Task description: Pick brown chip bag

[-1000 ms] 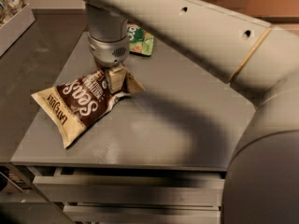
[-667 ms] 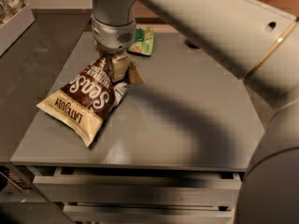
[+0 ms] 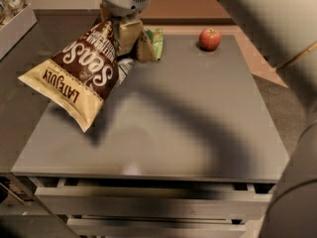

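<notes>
The brown chip bag (image 3: pixel 81 76) has a dark brown middle with white script and a tan end printed "LATE JULY". It hangs in the air above the left part of the grey table (image 3: pixel 163 133), its tan end pointing down and left. My gripper (image 3: pixel 125 33) is at the top centre, shut on the bag's upper end. A shadow of the bag falls on the tabletop beneath it.
A green snack bag (image 3: pixel 156 41) lies at the table's far edge, partly behind the gripper. A red apple (image 3: pixel 210 38) sits at the far right of the table. Drawers run along the table front. A white shelf (image 3: pixel 15 19) stands at the far left. My arm fills the right side.
The gripper has risen with the brown chip bag, lifting it off the tabletop. The bag now hangs free. The apple has come into view.
</notes>
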Available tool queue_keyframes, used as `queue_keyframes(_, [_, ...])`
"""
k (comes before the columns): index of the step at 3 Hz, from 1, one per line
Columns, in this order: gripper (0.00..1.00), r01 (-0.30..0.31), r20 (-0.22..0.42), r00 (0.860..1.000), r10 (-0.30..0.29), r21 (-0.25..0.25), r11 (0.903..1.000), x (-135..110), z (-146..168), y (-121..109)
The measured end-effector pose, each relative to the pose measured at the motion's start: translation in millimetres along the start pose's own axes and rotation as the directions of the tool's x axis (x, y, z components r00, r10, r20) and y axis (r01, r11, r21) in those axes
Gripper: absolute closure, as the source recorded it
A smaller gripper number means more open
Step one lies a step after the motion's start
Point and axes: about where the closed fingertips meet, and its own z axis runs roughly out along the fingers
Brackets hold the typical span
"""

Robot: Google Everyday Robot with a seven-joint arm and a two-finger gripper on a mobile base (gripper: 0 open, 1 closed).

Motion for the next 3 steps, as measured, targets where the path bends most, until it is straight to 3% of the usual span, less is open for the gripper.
queue_keyframes(2, [1.0,-0.005,0.024,1.0,0.002,0.139,0.9902,11.2,-64.1,-20.6])
queue_keyframes(3, [1.0,-0.005,0.029,1.0,0.0,0.183,0.9831,9.3,-67.0,-31.6])
